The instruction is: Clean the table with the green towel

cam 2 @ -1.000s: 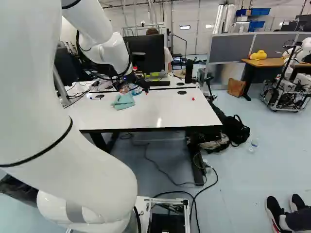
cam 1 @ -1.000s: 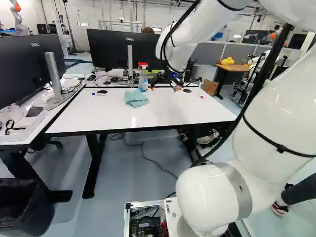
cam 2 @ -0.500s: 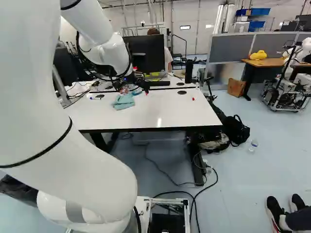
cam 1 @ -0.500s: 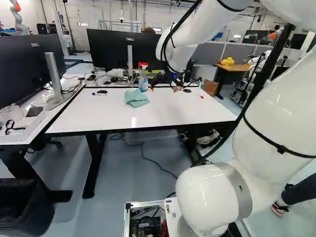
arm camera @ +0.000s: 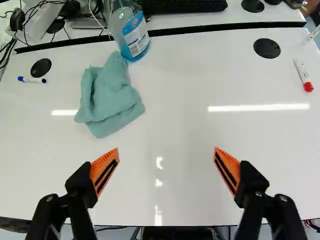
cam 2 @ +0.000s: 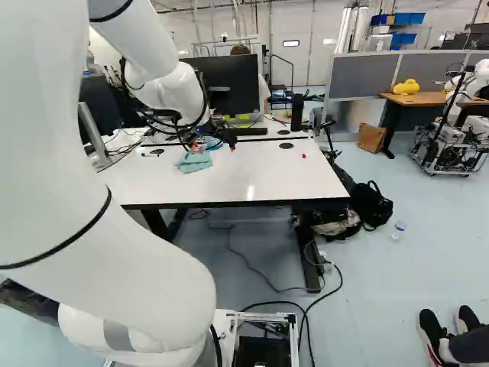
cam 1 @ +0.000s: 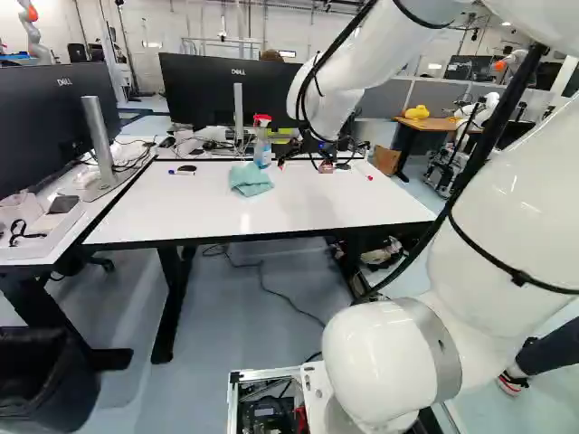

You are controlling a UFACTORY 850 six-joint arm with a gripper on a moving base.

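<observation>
Green towel (cam 1: pixel 250 179) lies on the white table (cam 1: pixel 298 203), toward its far side in the left base view, with nothing gripping it. Judging by that, both picking it up and wiping are left to do; none of the cleaning can be called done, though whether the surface is dirty I cannot tell.

From left to right in the left base view, a blue-capped marker (cam 1: pixel 181 173) comes first, beside a round black cable cover (arm camera: pixel 41 68). Next is the towel itself, pale blue-green, limp and bunched into soft folds, with one corner reaching toward the foot of the spray bottle (arm camera: pixel 131 31); whether they touch is unclear. That bottle stands upright, with a red and white head and blue liquid.

Farther right, the gripper (arm camera: pixel 167 150) is spread wide above the table, holding nothing between its orange pads (arm camera: pixel 104 169). Last comes a red-capped marker (arm camera: pixel 302 74), well apart from the towel.
</observation>
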